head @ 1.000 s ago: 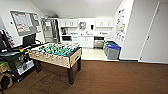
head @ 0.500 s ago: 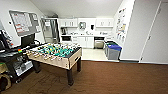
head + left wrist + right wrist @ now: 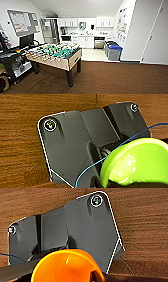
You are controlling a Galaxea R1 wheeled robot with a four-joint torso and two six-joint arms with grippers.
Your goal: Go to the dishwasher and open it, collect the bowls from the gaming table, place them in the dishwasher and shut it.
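The dishwasher (image 3: pixel 99 44) is a silver front under the white counter of the kitchen at the far end of the room; from here I cannot tell whether its door is open. Of the bowls, a lime-green one (image 3: pixel 140 161) is in my left gripper (image 3: pixel 113 182), carried above the wooden floor. An orange bowl (image 3: pixel 65 266) is in my right gripper (image 3: pixel 96 277), also over the floor. The gaming table is close on the left.
A green foosball table (image 3: pixel 53 53) stands close on the left. Beyond it are a dark desk with a monitor (image 3: pixel 26 40) and a cart (image 3: pixel 15 65). Grey bins with a blue lid (image 3: pixel 113 51) stand by the right wall near the kitchen. Brown wood floor (image 3: pixel 117 77) leads towards the kitchen.
The whole head view has shifted a little, the foosball table looming slightly nearer: the camera has moved. Nothing in the room itself has changed.
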